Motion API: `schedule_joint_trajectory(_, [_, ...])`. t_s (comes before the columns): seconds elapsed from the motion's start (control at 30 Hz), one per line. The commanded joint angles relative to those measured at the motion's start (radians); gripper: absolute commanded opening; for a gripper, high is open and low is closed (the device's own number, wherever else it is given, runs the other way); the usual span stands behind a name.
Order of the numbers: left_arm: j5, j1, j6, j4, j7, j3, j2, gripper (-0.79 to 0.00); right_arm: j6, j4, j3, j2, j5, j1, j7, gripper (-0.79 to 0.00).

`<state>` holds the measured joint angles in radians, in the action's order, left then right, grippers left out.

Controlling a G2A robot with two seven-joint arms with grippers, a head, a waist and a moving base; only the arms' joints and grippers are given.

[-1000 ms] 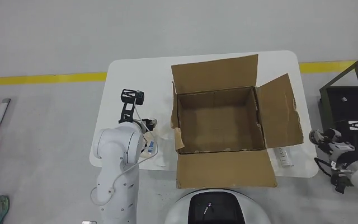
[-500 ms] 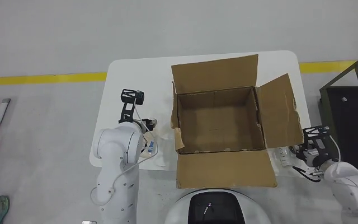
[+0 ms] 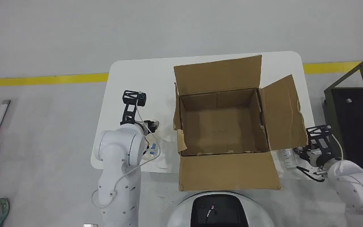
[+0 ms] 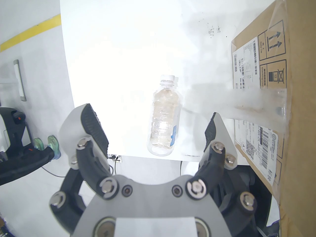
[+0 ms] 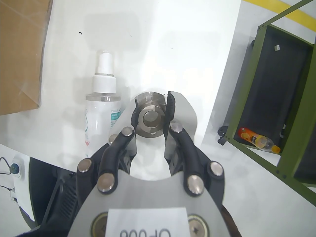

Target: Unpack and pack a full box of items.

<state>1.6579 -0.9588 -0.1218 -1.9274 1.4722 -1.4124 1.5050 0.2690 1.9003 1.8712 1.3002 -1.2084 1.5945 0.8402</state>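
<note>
The box (image 3: pixel 221 127) sits open on the counter (image 3: pixel 142 79). By its left wall a clear bottle (image 4: pixel 163 119) lies flat — cap pointing away from the robot — under the left claw (image 4: pixel 150 124), spread wide. The right claw (image 5: pixel 151 110) pinches a round metal piece (image 5: pixel 150 119) just beside a lying spray bottle (image 5: pixel 102 104), nozzle pointing away too.

We see an open cardboard box (image 3: pixel 218 75), flaps spread, clear bottle (image 4: pixel 163 119) lying left of it, spray bottle (image 5: pixel 102 99) lying right, metal ring (image 5: pixel 148 127) gripped in our right hand (image 5: pixel 152 112).
</note>
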Motion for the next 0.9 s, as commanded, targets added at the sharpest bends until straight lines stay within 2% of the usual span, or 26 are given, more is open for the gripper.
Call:
schedule_joint_trajectory(0.0, [0.0,0.0,0.0,0.0,0.0,0.0,0.0,0.0,0.002,-0.002,-0.001,-0.002,0.003,-0.002,-0.002,-0.566])
schedule_joint_trajectory(0.03, [0.0,0.0,0.0,0.0,0.0,0.0,0.0,0.0,0.003,-0.002,0.0,-0.004,0.003,-0.003,-0.003,-0.557])
schedule_joint_trajectory(0.13, [0.0,0.0,0.0,0.0,0.0,0.0,0.0,0.0,0.01,0.01,0.001,-0.007,0.018,-0.003,-0.006,-0.431])
schedule_joint_trajectory(0.2, [0.0,0.0,0.0,0.0,0.0,0.0,0.0,0.0,0.013,0.022,0.007,-0.009,0.027,0.002,-0.012,-0.409])
schedule_joint_trajectory(0.23, [0.0,0.0,0.0,0.0,0.0,0.0,0.0,0.0,0.014,0.029,0.011,-0.01,0.032,0.003,-0.017,-0.311])
schedule_joint_trajectory(0.27, [0.0,0.0,0.0,0.0,0.0,0.0,0.0,0.0,0.017,0.036,0.015,-0.011,0.035,0.004,-0.029,-0.299])
schedule_joint_trajectory(0.33, [0.0,0.0,0.0,0.0,0.0,0.0,0.0,0.0,0.007,0.059,0.035,-0.013,0.048,0.003,-0.079,-0.345])
schedule_joint_trajectory(0.4, [0.0,0.0,0.0,0.0,0.0,0.0,0.0,0.0,-0.02,0.104,0.072,-0.012,0.09,0.001,-0.192,-0.471])
schedule_joint_trajectory(0.43, [0.0,0.0,0.0,0.0,0.0,0.0,0.0,0.0,-0.026,0.124,0.091,-0.01,0.115,0.007,-0.253,-0.545])
schedule_joint_trajectory(0.47, [0.0,0.0,0.0,0.0,0.0,0.0,0.0,0.0,-0.035,0.144,0.112,-0.009,0.139,0.012,-0.315,-0.699])
schedule_joint_trajectory(0.5, [0.0,0.0,0.0,0.0,0.0,0.0,0.0,0.0,-0.034,0.175,0.134,-0.008,0.155,0.01,-0.392,-0.785])
schedule_joint_trajectory(0.57, [0.0,0.0,0.0,0.0,0.0,0.0,0.0,0.0,-0.002,0.213,0.168,-0.008,0.146,0.023,-0.552,-0.785])
schedule_joint_trajectory(0.7, [0.0,0.0,0.0,0.0,0.0,0.0,0.0,0.0,0.026,0.263,0.192,-0.009,0.102,0.038,-0.706,-0.785])
schedule_joint_trajectory(0.87, [0.0,0.0,0.0,0.0,0.0,0.0,0.0,0.0,0.023,0.271,0.193,-0.009,0.094,0.039,-0.732,-0.785])
